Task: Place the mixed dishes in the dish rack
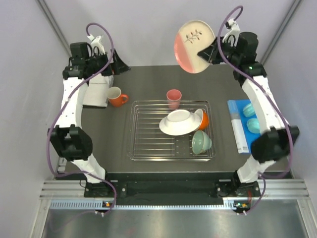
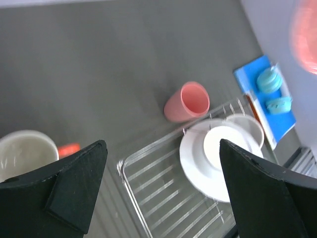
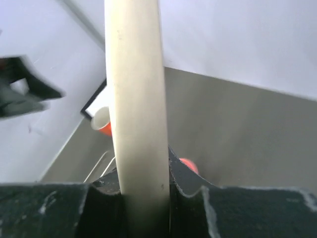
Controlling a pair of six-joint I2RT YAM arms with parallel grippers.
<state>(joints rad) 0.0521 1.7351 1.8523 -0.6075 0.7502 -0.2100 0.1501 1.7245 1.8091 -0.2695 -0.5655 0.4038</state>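
Round beige floral plate (image 1: 194, 38) being held, clamped in right end effector (image 1: 214, 52) | left end effector (image 2: 161, 193) spread, empty | next: lowering into silver wire rack (image 1: 132, 130)

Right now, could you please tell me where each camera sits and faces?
Top external: above and behind both arms, which show, looking down on the dish rack.
Left wrist: above the table, facing down at the pink cup; open left tool frames it.
Right wrist: raised, looking along the beige plate, edge-on in the right tool.
Shared: top and left wrist both show pink cup and dish rack.
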